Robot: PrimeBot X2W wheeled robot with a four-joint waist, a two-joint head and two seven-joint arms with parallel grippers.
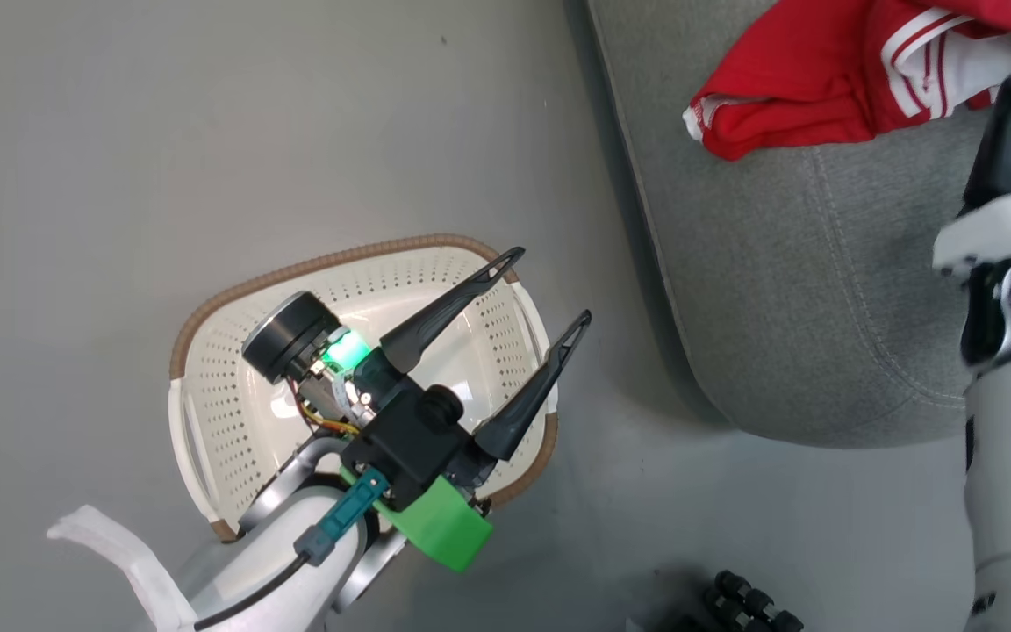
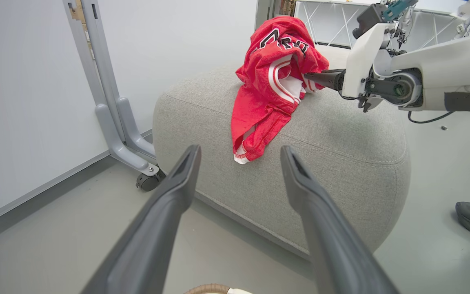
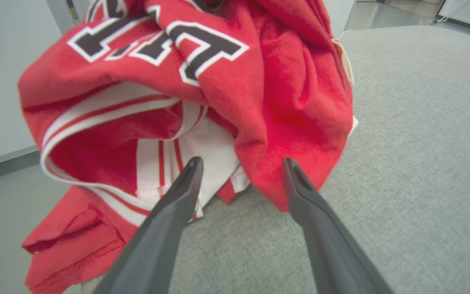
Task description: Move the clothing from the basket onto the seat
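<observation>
Red clothing (image 1: 821, 96) heaped on seat (image 1: 821, 290), right; basket (image 1: 233, 412) on floor looks empty. Right fingers (image 3: 178, 196) wide at heap, holding nothing; left fingers (image 1: 453, 303) wide over basket. Release step, I judge; next, draw right fingers clear.

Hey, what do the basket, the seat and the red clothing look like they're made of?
Basket: likely moulded plastic, cream, slightly glossy, punched with holes; brown rim looks woven. Seat: matte grey woven upholstery, seams stitched. Clothing: soft red fabric, perhaps sports knit, judging by its limp folds.

Red clothing (image 2: 271, 94) heaped on grey seat (image 2: 341, 139); left pincer (image 2: 240, 150) spread apart.
</observation>
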